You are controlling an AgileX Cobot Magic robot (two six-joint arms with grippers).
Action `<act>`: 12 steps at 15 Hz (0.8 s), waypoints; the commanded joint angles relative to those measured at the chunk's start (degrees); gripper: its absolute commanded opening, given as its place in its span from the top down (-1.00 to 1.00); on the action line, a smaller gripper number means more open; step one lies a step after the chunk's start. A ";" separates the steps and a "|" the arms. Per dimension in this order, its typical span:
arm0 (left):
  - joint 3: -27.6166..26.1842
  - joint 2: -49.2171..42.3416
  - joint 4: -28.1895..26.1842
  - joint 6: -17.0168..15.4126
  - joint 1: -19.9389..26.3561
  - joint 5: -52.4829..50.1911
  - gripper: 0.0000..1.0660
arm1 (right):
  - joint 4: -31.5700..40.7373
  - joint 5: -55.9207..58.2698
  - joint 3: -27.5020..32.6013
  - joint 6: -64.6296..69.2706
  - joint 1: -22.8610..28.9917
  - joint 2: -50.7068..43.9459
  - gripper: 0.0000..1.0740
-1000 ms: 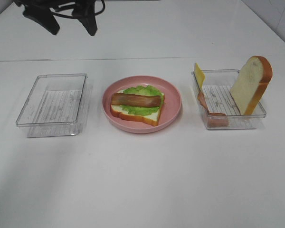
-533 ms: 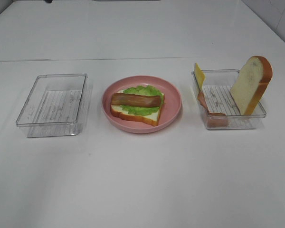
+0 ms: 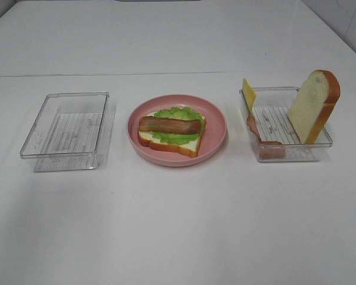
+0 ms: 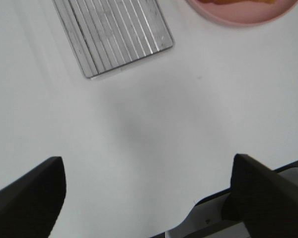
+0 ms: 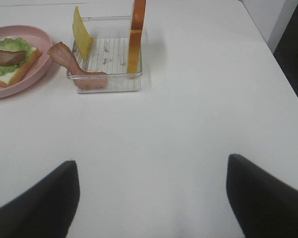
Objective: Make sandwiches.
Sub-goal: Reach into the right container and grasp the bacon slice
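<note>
The white table [image 3: 178, 225] is smooth, plain and matte. Three things rest directly on it, in a row from side to side, none touching another. The left clear tray [image 3: 68, 130] is rectangular with a ribbed floor. The round pink plate [image 3: 166, 160] sits in the middle, just beside that tray. The right clear tray [image 3: 296, 152], ribbed in the same way, stands beyond the plate.

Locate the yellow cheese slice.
Right side of the exterior high view: the cheese slice leans at the right tray's far corner nearest the pink plate, beside the bacon strip.
</note>
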 commanded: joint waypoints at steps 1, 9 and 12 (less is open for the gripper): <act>8.14 -7.51 -0.23 0.06 -0.23 -2.69 -0.59 | 0.06 -0.69 0.23 -0.06 -0.29 -0.86 -0.45; 30.60 -50.02 0.00 1.72 -0.23 -8.59 -0.59 | 0.06 -0.69 0.23 -0.06 -0.29 -0.86 -0.45; 30.60 -58.44 -0.17 2.86 -0.23 -8.08 -0.59 | 0.06 -0.69 0.23 -0.06 -0.29 -0.86 -0.45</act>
